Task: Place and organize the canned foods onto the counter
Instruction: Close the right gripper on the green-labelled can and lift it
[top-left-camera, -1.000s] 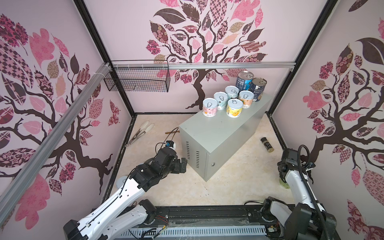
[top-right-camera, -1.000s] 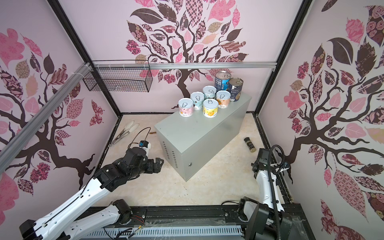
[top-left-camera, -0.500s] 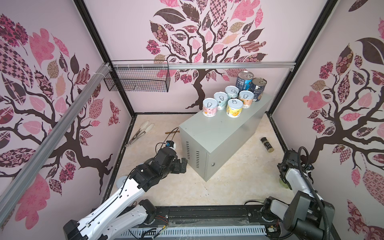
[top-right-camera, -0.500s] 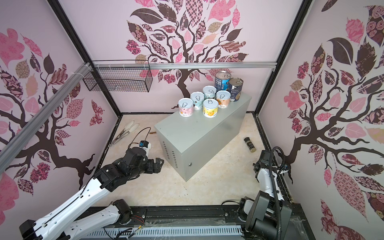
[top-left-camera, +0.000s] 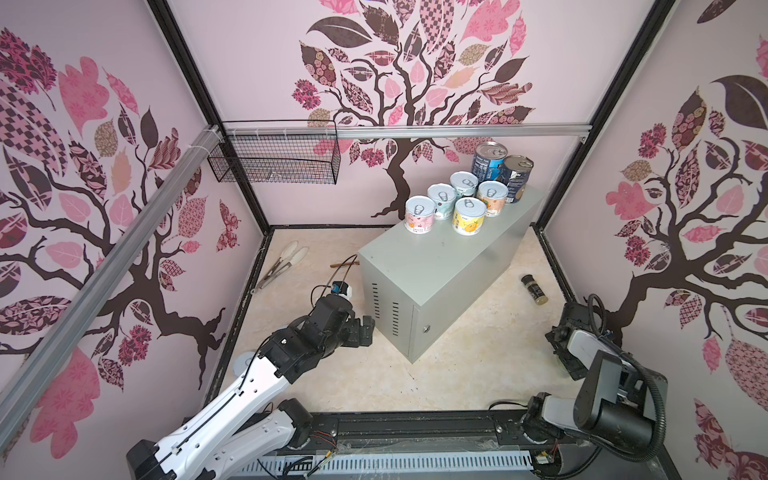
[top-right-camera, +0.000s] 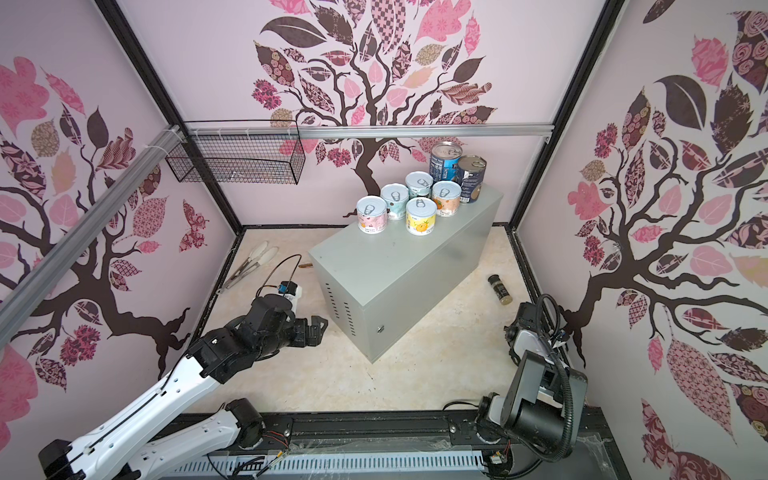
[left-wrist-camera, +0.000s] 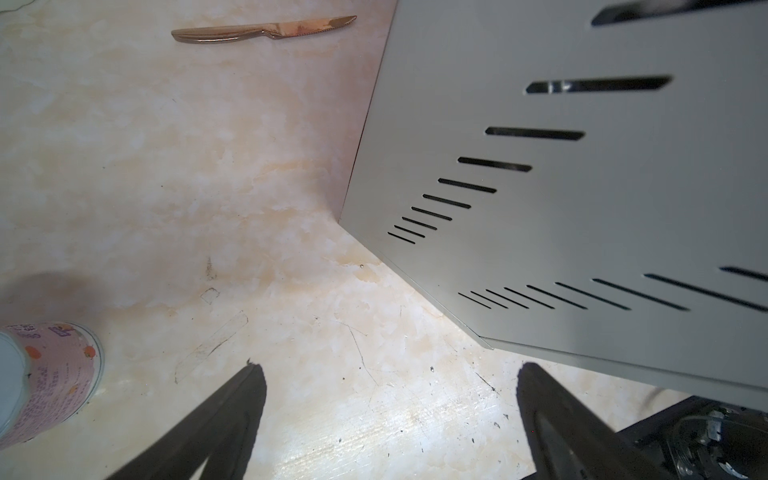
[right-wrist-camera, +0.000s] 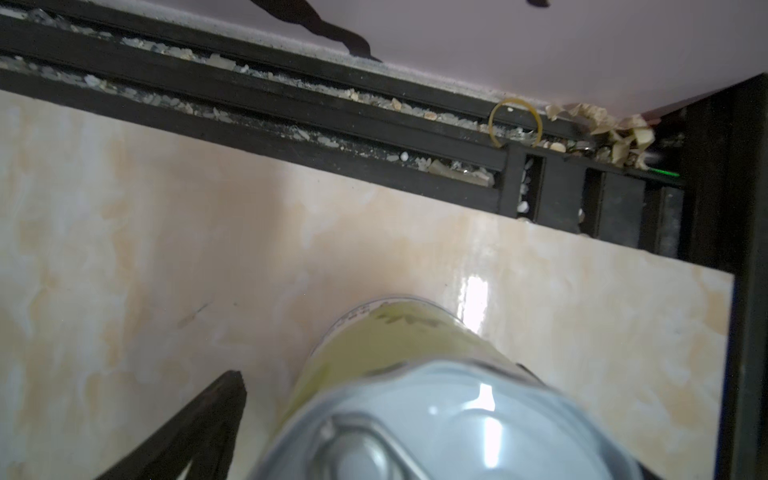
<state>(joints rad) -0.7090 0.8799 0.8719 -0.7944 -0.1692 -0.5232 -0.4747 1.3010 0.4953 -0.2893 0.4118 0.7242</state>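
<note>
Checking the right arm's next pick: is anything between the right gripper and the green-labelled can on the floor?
Nothing visible does. In the right wrist view the green-labelled can stands upright on bare floor, right at the open right gripper and beside its one visible finger; the other finger is out of sight.

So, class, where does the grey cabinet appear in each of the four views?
Top view: grey cabinet mid-floor, cans on its far end.
Top view: the same, mid-floor.
Left wrist: its slotted corner, just beyond the open left claw.
Right wrist: not in it.
Shared landmark: its vent slots, in all but the right wrist.
</note>
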